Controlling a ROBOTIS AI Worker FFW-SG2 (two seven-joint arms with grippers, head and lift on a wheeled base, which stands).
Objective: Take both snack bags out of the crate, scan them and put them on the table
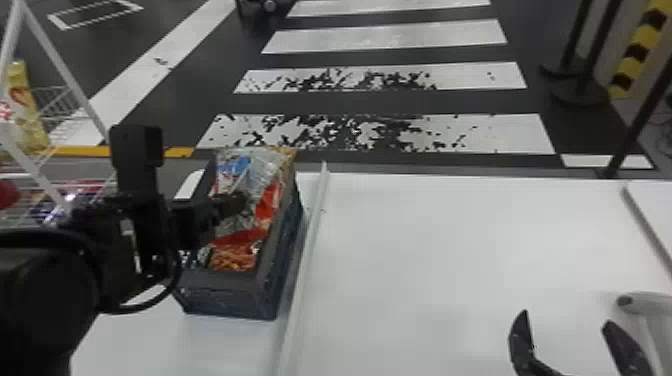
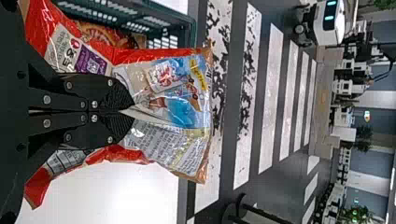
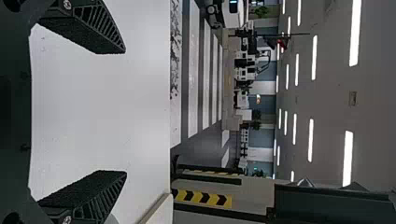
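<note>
In the head view my left gripper is over the dark crate, at a red and silver snack bag. The left wrist view has my left gripper shut on the pinched middle of that snack bag, whose ends spread out past the fingers. Behind it lies the crate, with some orange-brown packaging inside. My right gripper stands open above the table's right part; the right wrist view shows the same gripper with nothing between its fingers.
The white table extends right of the crate, with a raised strip beside it. At the right edge is a pale scanner-like object. A wire basket with bagged goods stands left.
</note>
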